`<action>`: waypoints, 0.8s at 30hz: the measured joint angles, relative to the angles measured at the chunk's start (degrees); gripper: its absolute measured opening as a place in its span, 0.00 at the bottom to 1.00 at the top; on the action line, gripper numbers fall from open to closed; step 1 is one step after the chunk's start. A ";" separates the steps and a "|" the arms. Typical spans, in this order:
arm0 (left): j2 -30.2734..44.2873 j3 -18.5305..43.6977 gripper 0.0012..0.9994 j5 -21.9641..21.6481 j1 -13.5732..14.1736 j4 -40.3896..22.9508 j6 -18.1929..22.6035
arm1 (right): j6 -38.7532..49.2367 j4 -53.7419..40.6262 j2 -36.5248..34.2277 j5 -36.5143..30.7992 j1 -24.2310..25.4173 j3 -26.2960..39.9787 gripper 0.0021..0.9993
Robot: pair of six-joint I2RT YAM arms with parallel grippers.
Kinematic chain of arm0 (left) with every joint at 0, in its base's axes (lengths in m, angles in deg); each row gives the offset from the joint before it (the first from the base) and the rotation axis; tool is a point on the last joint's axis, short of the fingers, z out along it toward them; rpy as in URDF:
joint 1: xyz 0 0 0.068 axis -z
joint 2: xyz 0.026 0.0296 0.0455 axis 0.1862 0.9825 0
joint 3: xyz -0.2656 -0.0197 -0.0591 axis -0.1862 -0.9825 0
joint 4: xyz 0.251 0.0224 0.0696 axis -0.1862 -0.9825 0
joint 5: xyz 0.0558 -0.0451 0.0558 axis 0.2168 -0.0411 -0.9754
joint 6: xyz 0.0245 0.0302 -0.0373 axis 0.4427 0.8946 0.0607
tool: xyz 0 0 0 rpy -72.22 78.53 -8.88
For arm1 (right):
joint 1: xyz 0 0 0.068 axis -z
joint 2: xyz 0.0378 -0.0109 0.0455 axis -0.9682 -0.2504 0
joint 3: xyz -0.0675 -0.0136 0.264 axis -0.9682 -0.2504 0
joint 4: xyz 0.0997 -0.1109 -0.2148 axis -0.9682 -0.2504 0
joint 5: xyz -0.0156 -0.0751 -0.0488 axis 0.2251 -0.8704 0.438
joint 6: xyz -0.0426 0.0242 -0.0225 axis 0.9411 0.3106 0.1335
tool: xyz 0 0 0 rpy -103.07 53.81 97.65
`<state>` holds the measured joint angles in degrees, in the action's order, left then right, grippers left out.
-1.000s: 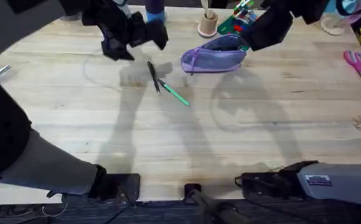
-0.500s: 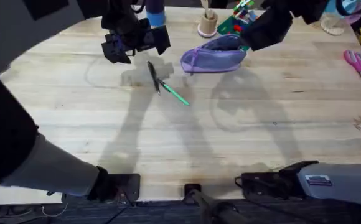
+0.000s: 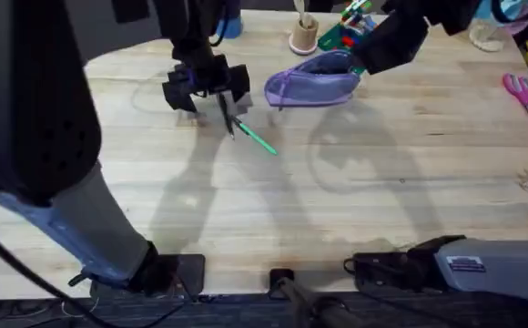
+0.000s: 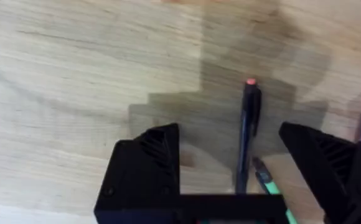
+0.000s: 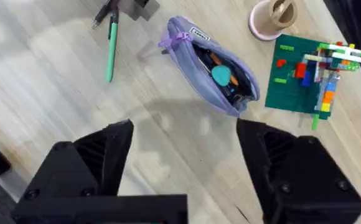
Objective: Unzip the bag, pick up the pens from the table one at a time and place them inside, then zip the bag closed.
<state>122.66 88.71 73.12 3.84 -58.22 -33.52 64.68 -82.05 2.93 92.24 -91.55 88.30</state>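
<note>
Your left gripper (image 4: 230, 158) hangs with jaws wide, the black pen (image 4: 248, 134) between them on the table (image 3: 355, 219). 2 pens: black, green pen (image 3: 258, 139). 1 bag (image 3: 311, 84), upper centre, unzipped; right jaws wide.

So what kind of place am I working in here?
Probably a craft or school-supplies workbench: a wooden table with a purple pencil pouch, a green toy-brick plate and pink-handled scissors.

Bright overhead light, soft shadows, blurred near arm.
</note>
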 joint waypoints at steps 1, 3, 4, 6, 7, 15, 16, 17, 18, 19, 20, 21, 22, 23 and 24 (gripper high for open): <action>0.49 0.00 1.00 -0.10 0.09 0.01 0.01 | 0.01 0.00 0.00 -0.02 0.00 0.00 1.00; 0.91 0.31 0.97 -0.65 0.30 -0.02 0.02 | 0.00 0.00 -0.02 -0.02 0.00 0.00 1.00; 0.97 0.36 0.92 -0.67 0.30 0.02 0.07 | 0.00 -0.01 0.00 -0.01 0.00 0.00 1.00; 1.24 0.42 0.82 -1.26 0.28 -0.11 0.48 | 0.00 0.00 0.00 -0.02 0.00 0.00 1.00; 1.35 0.48 0.77 -1.50 0.17 -0.29 0.51 | 0.00 0.00 0.00 -0.02 0.00 0.00 1.00; 1.58 0.76 0.39 -1.51 0.09 -0.02 0.90 | 0.02 0.00 0.00 0.00 0.00 0.00 1.00; 1.59 0.79 0.28 -1.26 0.09 0.21 1.07 | 0.02 0.00 0.00 -0.02 0.00 0.00 1.00; 1.61 0.85 0.15 -0.98 0.13 0.46 1.02 | 0.00 0.00 0.00 -0.01 0.00 0.00 1.00; 1.61 0.99 0.08 -0.86 0.17 0.71 1.10 | 0.00 0.00 0.00 0.00 0.00 0.00 1.00; 1.63 1.07 0.06 -0.85 0.17 0.83 1.11 | 0.00 -0.02 0.00 0.00 0.00 0.00 1.00; 1.65 1.11 0.06 -0.81 0.17 0.83 1.13 | 0.01 0.00 0.00 0.00 0.00 0.00 1.00; 1.65 1.11 0.06 -0.81 0.17 0.83 1.11 | 0.01 0.00 -0.01 -0.02 0.00 0.00 1.00; 1.65 1.11 0.06 -0.81 0.17 0.83 1.11 | 0.00 -0.02 0.00 -0.02 0.00 0.00 1.00; 1.65 1.11 0.06 -0.81 0.17 0.83 1.11 | 0.02 0.00 0.00 -0.02 0.00 0.00 1.00; 1.66 1.11 0.06 -0.81 0.17 0.84 1.11 | 0.02 -0.01 0.00 -0.02 0.00 0.00 1.00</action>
<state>124.32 89.82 72.31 4.01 -57.38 -32.41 64.70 -82.07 2.93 92.22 -91.55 88.30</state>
